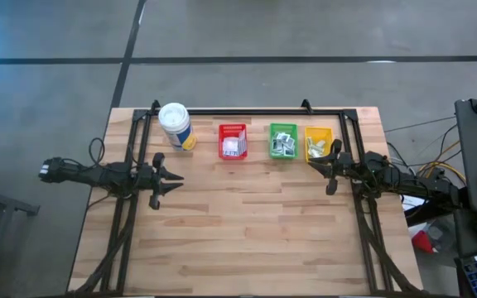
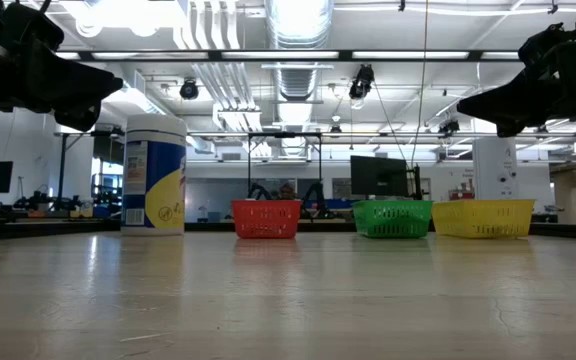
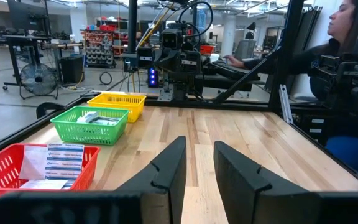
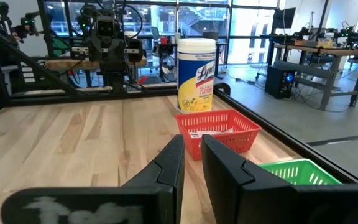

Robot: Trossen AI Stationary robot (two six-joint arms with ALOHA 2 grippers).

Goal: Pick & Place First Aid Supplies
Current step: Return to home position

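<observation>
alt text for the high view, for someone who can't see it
Top-down: a wooden table with a red bin, green bin and yellow bin in a row, each holding small white packets, a white canister left of them. The left gripper and right gripper hover empty at either side.

A robotics lab, probably — exposed ceiling ducts (image 2: 298,20), workbenches (image 4: 316,53) (a monitor (image 2: 378,175) too), floor fan (image 3: 33,78).

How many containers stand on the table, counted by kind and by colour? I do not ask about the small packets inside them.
Red bin: 1
Green bin: 1
Yellow bin: 1
Canister: 1
Total: 4
</observation>
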